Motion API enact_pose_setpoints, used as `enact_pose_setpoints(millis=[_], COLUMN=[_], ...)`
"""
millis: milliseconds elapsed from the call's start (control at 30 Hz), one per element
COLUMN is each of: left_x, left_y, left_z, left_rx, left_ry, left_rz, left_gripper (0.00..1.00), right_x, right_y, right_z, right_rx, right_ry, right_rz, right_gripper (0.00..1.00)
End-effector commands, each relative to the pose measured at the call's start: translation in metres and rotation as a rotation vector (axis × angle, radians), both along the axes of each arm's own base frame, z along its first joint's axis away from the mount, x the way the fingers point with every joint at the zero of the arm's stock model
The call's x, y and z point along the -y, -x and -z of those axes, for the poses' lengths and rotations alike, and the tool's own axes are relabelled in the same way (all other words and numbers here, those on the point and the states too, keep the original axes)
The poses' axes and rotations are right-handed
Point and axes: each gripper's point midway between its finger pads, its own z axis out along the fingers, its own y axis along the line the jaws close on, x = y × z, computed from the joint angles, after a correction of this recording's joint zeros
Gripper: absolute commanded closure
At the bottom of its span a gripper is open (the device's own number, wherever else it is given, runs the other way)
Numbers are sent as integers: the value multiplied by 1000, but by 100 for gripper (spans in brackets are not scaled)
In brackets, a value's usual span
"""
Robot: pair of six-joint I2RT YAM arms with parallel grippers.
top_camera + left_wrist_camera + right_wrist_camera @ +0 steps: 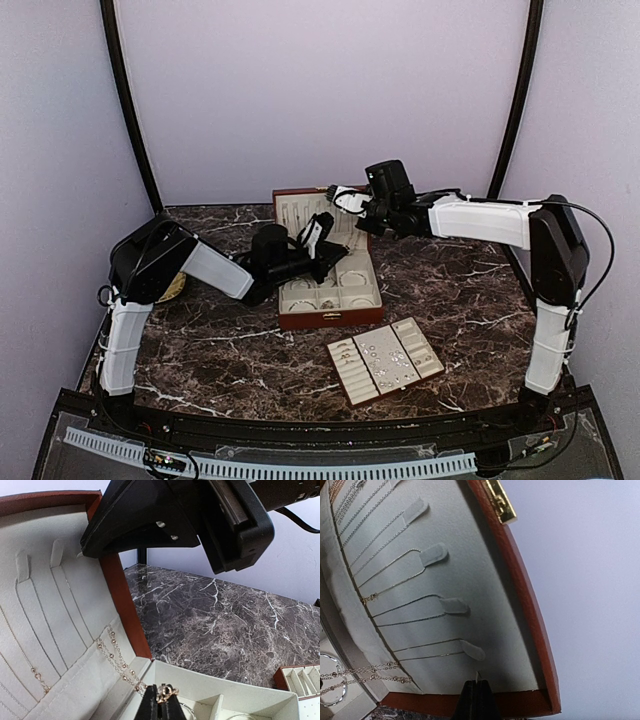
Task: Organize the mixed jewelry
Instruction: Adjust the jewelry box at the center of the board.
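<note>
**Jaws crowd the box**

Left jaws pinch a small gold piece (166,692) over the wooden box (330,319); right jaws sit closed at its raised lid (470,580)'s rim. Your mixed jewelry (390,355) lies on the cream tray (352,386), open surface (220,350) around.

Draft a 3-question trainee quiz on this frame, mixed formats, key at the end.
1. True or false: the wooden box has its lid standing open.
2. The left claw is shut on: A) a small gold-toned piece; B) a silver hoop; C) nothing.
3. Which claw has its tips at the lid's cream lining?
Key: 1 true; 2 A; 3 the right claw.
</note>
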Motion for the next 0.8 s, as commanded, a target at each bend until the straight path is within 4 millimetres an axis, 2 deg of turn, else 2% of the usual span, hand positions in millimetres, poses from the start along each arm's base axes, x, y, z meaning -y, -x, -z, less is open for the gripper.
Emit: enact_pose_setpoints(millis=[0, 100, 233, 400, 500, 633, 767], left_x=[0, 0, 0, 1, 0, -2, 0], left_y=[-2, -2, -4, -12, -19, -29, -37], left_z=[-26, -28, -33, -34, -35, -41, -48], left_rx=[35, 36, 8, -12, -22, -36, -51], left_ry=[43, 43, 55, 41, 33, 31, 25], left_rz=[0, 0, -9, -30, -45, -65, -69], left_gripper=[100, 100, 100, 100, 100, 100, 100], right_x=[5, 2, -3, -8, -8, 0, 17], right_y=[31, 32, 31, 32, 39, 50, 61], right_z=[56, 45, 18, -19, -36, -51, -66], right_rx=[-169, -152, -122, -84, -74, -44, -26], right_ry=[95, 43, -70, -221, -303, -400, -521], right_rz=[-24, -13, 3, 17, 11, 13, 31], right_gripper=[99, 98, 92, 65, 53, 44, 39])
